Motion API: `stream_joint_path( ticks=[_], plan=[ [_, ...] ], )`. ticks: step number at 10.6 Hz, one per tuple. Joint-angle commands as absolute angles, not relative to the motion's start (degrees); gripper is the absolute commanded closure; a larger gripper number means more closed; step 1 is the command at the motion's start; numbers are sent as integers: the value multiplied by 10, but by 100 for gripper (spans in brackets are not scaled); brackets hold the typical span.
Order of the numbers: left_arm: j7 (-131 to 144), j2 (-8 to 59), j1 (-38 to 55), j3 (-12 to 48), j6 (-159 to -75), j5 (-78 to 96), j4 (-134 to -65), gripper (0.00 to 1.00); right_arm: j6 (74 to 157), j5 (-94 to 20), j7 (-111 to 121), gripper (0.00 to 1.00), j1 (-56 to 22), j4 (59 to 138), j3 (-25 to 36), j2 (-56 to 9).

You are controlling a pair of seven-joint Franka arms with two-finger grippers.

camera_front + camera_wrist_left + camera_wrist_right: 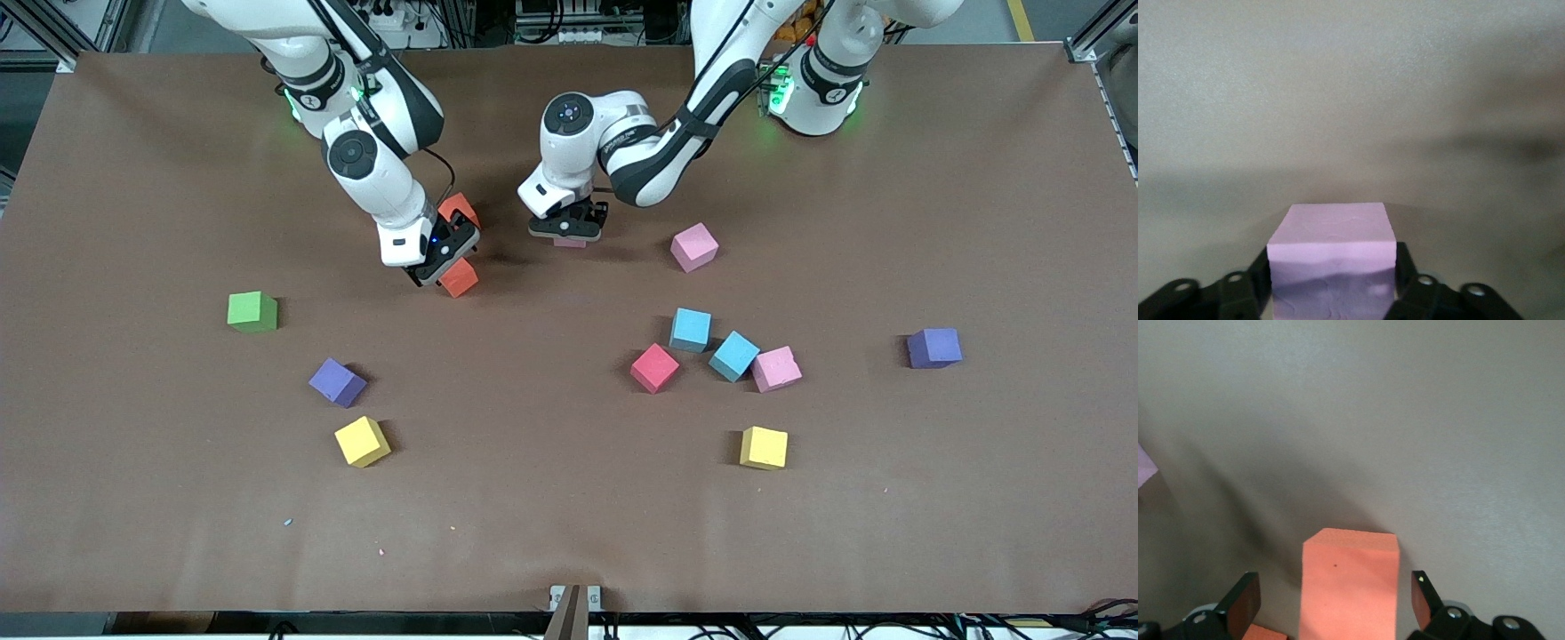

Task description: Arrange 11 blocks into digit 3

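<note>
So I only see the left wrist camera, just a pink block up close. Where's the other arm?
Observer: The right gripper is down around an orange cube, jaws open, not gripping it.
Operator: Is there another orange one?
Observer: Yes, a second orange cube sits right by that gripper, farther from the front camera.
Operator: And more pink ones?
Observer: Two. A lone pink cube sits toward the left arm's end from your left gripper, and a nearer pink cube touches a light blue cube.

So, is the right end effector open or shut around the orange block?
Open. In the right wrist view the fingers stand apart on either side of the orange block, with visible gaps, so the right end effector is not gripping it.
</note>
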State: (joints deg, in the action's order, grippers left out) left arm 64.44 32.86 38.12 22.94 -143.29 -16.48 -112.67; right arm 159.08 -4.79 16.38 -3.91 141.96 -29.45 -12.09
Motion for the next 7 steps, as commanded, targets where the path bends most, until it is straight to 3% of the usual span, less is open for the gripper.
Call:
stream_joint_path(
  ticks=[1,7],
  plan=[
    [664,321,381,232,-1437,-175,-1128,0,1584,-31,163,0,-29,1420,-296,-129],
    [665,252,372,236,-1389,-171,-1134,0,1588,-16,150,0,-33,1420,-292,-166]
  ],
)
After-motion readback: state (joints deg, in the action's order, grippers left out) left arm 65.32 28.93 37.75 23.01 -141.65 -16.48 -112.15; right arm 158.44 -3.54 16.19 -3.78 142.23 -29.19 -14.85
